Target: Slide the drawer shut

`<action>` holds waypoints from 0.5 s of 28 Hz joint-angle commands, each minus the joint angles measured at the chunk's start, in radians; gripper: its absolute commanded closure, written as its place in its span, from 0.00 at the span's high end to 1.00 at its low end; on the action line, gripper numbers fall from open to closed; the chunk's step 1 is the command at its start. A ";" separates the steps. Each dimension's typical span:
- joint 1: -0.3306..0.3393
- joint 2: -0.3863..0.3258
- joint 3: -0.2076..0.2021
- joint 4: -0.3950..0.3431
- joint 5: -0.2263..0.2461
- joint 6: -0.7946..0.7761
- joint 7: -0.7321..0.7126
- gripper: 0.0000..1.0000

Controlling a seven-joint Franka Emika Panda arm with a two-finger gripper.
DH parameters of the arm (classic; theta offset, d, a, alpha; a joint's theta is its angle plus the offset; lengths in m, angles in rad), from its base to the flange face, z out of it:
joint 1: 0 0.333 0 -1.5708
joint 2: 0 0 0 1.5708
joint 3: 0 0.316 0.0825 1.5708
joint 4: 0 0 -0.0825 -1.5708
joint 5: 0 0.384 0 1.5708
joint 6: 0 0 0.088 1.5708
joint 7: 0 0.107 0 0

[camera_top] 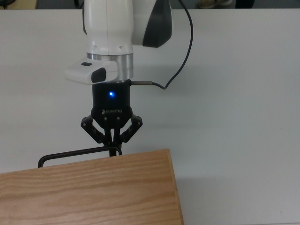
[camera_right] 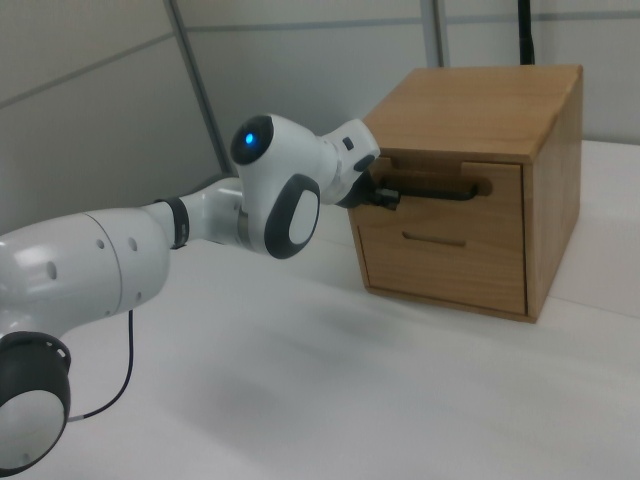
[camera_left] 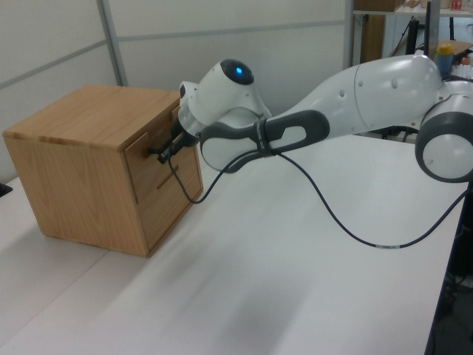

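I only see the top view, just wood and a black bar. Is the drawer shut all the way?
Observer: Yes. In the right view the drawer front sits flush with the cabinet face.
Operator: Is there another drawer?
Observer: Yes, a lower drawer sits beneath it, also shut.
Operator: Is the robot touching the bar?
Observer: The gripper meets the handle at its end on the right view's left.

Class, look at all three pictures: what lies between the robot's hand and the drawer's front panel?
Only the black bar handle: the hand meets it, standing off the drawer, in the right view.
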 commanded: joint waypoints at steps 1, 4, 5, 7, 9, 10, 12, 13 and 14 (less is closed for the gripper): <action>0.009 0.016 -0.002 -0.010 -0.001 0.096 -0.002 0.00; 0.009 0.016 -0.002 -0.010 0.002 0.096 0.001 0.00; 0.009 0.016 -0.002 -0.010 0.001 0.096 0.002 0.00; 0.009 0.012 -0.004 -0.008 0.002 0.087 0.007 0.00; 0.009 0.002 -0.004 -0.010 0.002 0.066 0.007 0.00; 0.008 -0.002 -0.004 -0.010 0.002 0.043 0.007 0.00; 0.008 -0.024 -0.004 0.001 0.002 -0.063 0.005 0.00; 0.008 -0.031 -0.004 0.002 0.002 -0.101 0.007 0.00; 0.008 -0.042 -0.004 0.002 0.001 -0.140 0.005 0.00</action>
